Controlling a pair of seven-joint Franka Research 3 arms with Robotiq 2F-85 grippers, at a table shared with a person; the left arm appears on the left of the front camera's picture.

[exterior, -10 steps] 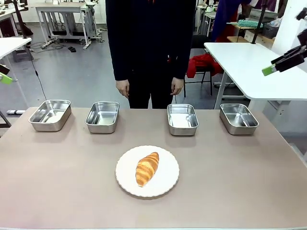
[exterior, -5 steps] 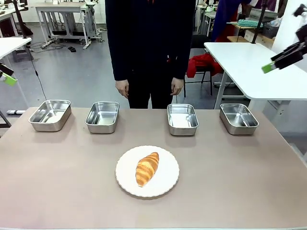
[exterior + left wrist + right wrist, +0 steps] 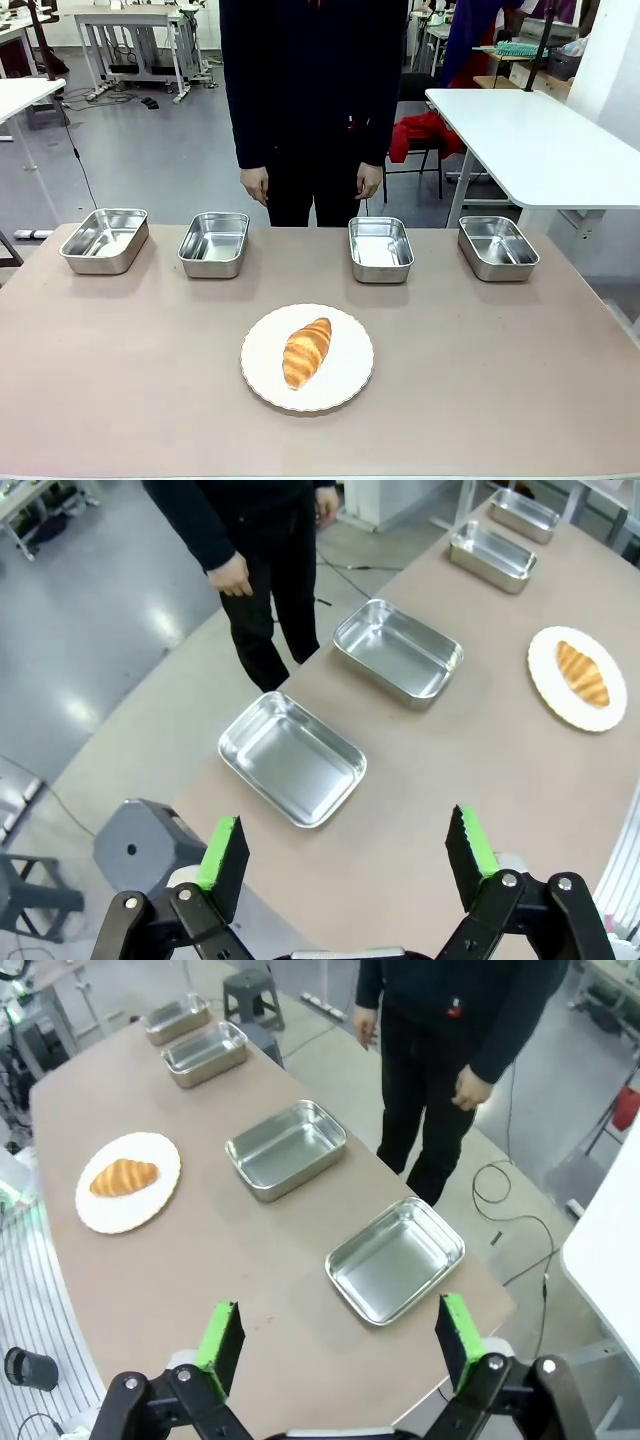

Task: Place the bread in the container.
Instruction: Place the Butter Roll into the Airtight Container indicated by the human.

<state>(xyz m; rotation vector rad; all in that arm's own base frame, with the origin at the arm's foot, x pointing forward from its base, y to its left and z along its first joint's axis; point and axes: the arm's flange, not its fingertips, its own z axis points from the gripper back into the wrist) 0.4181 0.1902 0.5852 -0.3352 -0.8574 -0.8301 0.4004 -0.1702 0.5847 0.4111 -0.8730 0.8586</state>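
The bread (image 3: 307, 352) is a golden-brown ridged roll lying on a round white plate (image 3: 262, 352) at the table's near middle. Behind it, a row of several identical steel pans crosses the table: the far-left pan (image 3: 105, 240), the left-middle pan (image 3: 214, 243), the right-middle pan (image 3: 380, 248) and the far-right pan (image 3: 497, 247). All are empty. My left gripper (image 3: 347, 855) hangs open high above the far-left pan (image 3: 292, 757), with the bread (image 3: 582, 672) far off. High over the far-right pan (image 3: 395, 1260), my right gripper (image 3: 337, 1345) is open too, the bread (image 3: 124, 1176) distant.
A person stands at the far side of the table, with one hand (image 3: 257, 183) and the other hand (image 3: 368, 180) hanging down just behind the middle pans. The brown table (image 3: 480, 380) is bare around the plate. A white table (image 3: 530, 130) stands at the back right.
The left gripper at the left edge and the right gripper at the upper right have withdrawn out of the front picture. Bread, pans and person are unmoved.
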